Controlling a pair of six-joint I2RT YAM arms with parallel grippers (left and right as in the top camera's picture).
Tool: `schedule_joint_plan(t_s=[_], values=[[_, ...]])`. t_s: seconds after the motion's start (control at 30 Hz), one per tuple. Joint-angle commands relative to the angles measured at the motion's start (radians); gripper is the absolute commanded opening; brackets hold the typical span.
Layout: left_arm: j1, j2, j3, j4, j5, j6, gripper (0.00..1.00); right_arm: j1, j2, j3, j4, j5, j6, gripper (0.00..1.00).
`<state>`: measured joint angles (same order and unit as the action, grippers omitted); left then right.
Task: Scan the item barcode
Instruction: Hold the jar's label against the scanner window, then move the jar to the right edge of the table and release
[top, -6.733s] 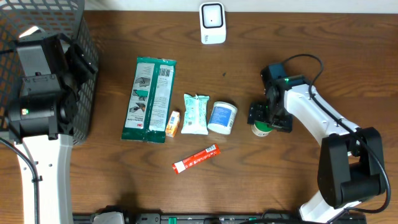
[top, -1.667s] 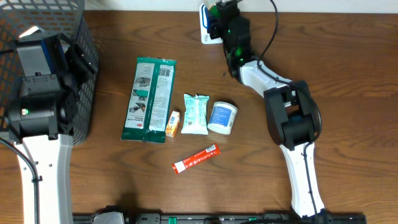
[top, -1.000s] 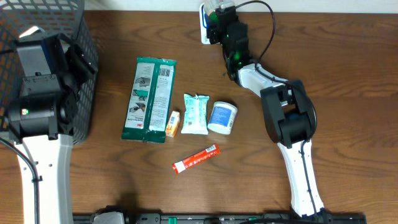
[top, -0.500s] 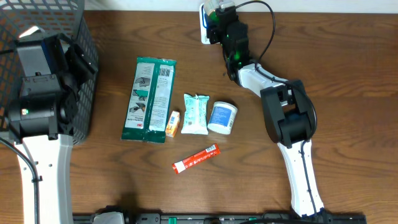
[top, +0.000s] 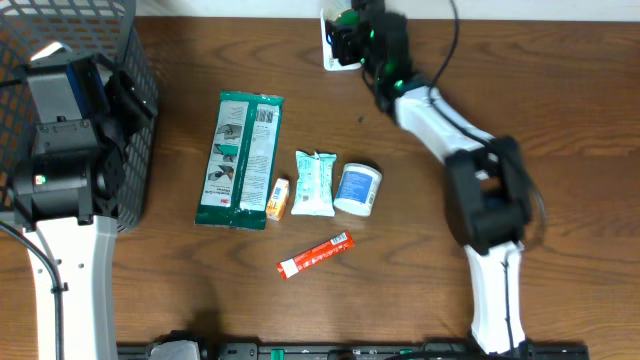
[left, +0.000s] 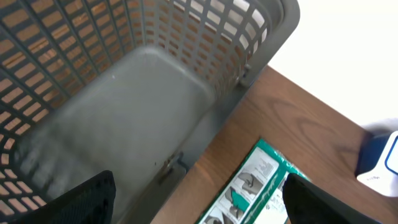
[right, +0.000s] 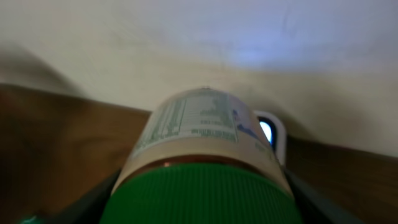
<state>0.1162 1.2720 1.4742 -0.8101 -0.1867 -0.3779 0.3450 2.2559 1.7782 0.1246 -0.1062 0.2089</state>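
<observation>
On a brown wooden table (top: 560, 120) lie a flat green packet (top: 240, 160), a small orange box (top: 278, 198), a crinkled white-and-green pouch (top: 314, 183), a round white tub (top: 357, 189) and a red sachet (top: 315, 254), well apart from the right arm. The left gripper (left: 199, 199) is spread wide above a grey plastic mesh basket (top: 135, 50). The right gripper (top: 355, 28) clamps a cylindrical white-labelled jar with ribbed green lid (right: 202, 143) just before the white scanner (top: 338, 60).

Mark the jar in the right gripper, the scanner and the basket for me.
jar (right: 199, 124), right wrist view, on its printed label.
scanner (right: 279, 129), right wrist view, on its white casing behind the jar.
basket (left: 186, 37), left wrist view, on its grid wall.
</observation>
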Motion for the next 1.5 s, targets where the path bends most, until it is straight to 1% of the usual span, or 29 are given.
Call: schedule_joint_plan(t_s=[0.0,0.13,0.27,0.37,0.43,0.5,0.53,0.63,0.8,0.9,1.03,1.17,1.27,1.3,1.33,1.4,1.47], values=[[0.003,0.002,0.004,-0.002,-0.009,0.002,0.84,-0.040,-0.310,0.024,-0.254,-0.021,0.006,0.01],[0.003,0.002,0.004,-0.002,-0.009,0.002,0.84,-0.096,-0.495,0.024,-0.631,0.042,-0.040,0.01],[0.003,0.002,0.004,-0.002,-0.009,0.002,0.84,-0.199,-0.610,0.024,-0.951,0.117,-0.042,0.01],[0.003,0.002,0.004,-0.002,-0.009,0.002,0.84,-0.311,-0.644,0.024,-1.169,0.136,-0.050,0.01],[0.003,0.002,0.004,-0.002,-0.009,0.002,0.84,-0.401,-0.643,0.023,-1.313,0.136,-0.081,0.01],[0.003,0.002,0.004,-0.002,-0.009,0.002,0.84,-0.499,-0.632,0.000,-1.409,0.135,-0.090,0.01],[0.003,0.002,0.004,-0.002,-0.009,0.002,0.84,-0.549,-0.627,-0.024,-1.426,0.129,-0.090,0.01],[0.003,0.002,0.004,-0.002,-0.009,0.002,0.84,-0.675,-0.625,-0.136,-1.371,0.098,-0.084,0.01],[0.003,0.002,0.004,-0.002,-0.009,0.002,0.84,-0.856,-0.625,-0.390,-1.168,0.097,0.030,0.01],[0.003,0.002,0.004,-0.002,-0.009,0.002,0.84,-0.940,-0.623,-0.536,-1.011,0.095,0.103,0.01],[0.003,0.002,0.004,-0.002,-0.009,0.002,0.84,-1.000,-0.623,-0.703,-0.834,0.061,0.145,0.01],[0.003,0.002,0.004,-0.002,-0.009,0.002,0.84,-1.005,-0.623,-0.795,-0.753,0.019,0.146,0.02],[0.003,0.002,0.004,-0.002,-0.009,0.002,0.84,-1.006,-0.623,-0.811,-0.741,0.019,0.146,0.14],[0.003,0.002,0.004,-0.002,-0.009,0.002,0.84,-1.005,-0.623,-0.811,-0.741,0.018,0.146,0.26],[0.003,0.002,0.004,-0.002,-0.009,0.002,0.84,-1.005,-0.623,-0.811,-0.741,0.017,0.146,0.49],[0.003,0.002,0.004,-0.002,-0.009,0.002,0.84,-1.006,-0.623,-0.811,-0.744,0.019,0.146,0.99],[0.003,0.002,0.004,-0.002,-0.009,0.002,0.84,-1.006,-0.623,-0.811,-0.750,0.019,0.146,0.99]])
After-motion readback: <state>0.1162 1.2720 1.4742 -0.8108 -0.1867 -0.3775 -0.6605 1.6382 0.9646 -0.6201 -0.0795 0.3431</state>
